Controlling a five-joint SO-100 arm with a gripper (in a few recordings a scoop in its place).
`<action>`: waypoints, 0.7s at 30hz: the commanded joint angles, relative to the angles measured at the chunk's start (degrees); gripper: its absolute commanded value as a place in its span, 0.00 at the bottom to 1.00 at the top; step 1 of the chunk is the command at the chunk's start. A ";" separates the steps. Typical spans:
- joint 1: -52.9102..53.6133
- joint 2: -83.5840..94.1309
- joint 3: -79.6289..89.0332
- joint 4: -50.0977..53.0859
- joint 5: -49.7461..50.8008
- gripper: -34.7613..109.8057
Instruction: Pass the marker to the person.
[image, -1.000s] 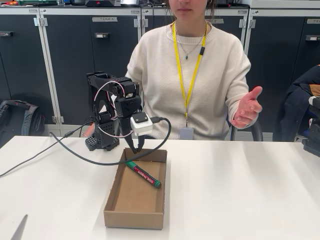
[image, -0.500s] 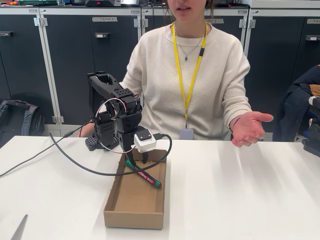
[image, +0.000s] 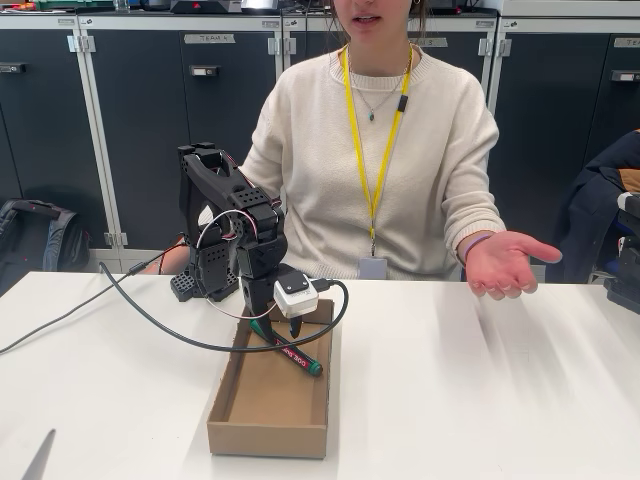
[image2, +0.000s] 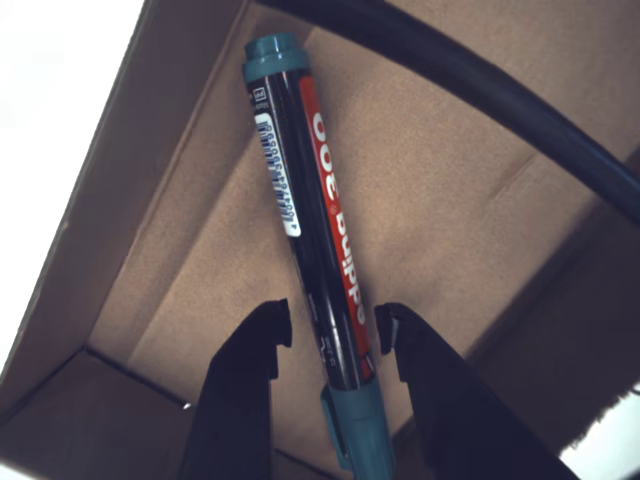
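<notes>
The marker (image: 300, 358) lies aslant in the far end of an open cardboard box (image: 268, 425); it has a red and black barrel with green ends. My gripper (image: 285, 338) reaches down into the box over it. In the wrist view the marker (image2: 320, 230) runs between the two fingers of the gripper (image2: 335, 325), which is open with a small gap on each side of the barrel. The person (image: 385, 150) sits behind the table in a cream sweater and holds an open hand (image: 505, 262) palm up at the right.
A black cable (image: 150, 318) loops from the arm across the table's left part and over the box (image2: 480, 95). Dark cabinets (image: 140, 120) stand behind. A backpack (image: 30, 235) sits far left, and a dark jacket (image: 600, 210) hangs far right.
My gripper has come down into the box and now straddles the marker. The person's hand has dropped and turned from upright to palm up.
</notes>
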 joint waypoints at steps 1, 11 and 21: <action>-0.26 0.18 0.44 -1.76 0.09 0.37; -0.18 -1.85 3.60 -6.06 0.09 0.36; -0.35 -1.67 2.81 -7.91 2.37 0.22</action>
